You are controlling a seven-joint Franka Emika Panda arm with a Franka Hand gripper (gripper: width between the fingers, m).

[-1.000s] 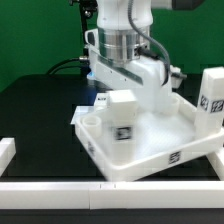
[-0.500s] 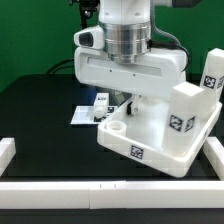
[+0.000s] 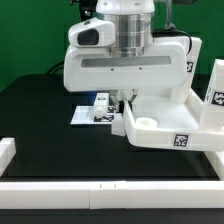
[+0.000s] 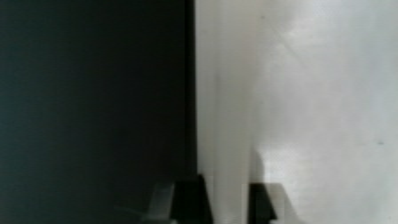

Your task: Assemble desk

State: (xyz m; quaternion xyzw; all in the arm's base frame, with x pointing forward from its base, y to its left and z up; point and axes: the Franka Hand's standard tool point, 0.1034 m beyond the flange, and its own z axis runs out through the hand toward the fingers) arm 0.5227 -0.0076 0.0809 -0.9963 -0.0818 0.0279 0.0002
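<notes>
The white desk tabletop (image 3: 165, 132) is tilted, off the black table, at the exterior view's right. A round corner socket (image 3: 147, 122) faces up near me. One white leg (image 3: 214, 90) with a square tag stands on its far right corner. My gripper (image 3: 127, 100) reaches down from the big white wrist and is shut on the tabletop's rim. In the wrist view the two dark fingers (image 4: 183, 205) straddle the white rim of the tabletop (image 4: 302, 90), with my gripper (image 4: 226, 205) closed on it. A second attached leg is also in view.
The marker board (image 3: 90, 112) lies on the black table left of the tabletop, partly hidden by my wrist. A low white border wall (image 3: 100, 190) runs along the front, with a short end piece (image 3: 6, 150) at the exterior view's left.
The gripper has turned and carried the tabletop toward the exterior view's right. The tabletop has rotated with it, and one attached leg now sits at the right edge.
</notes>
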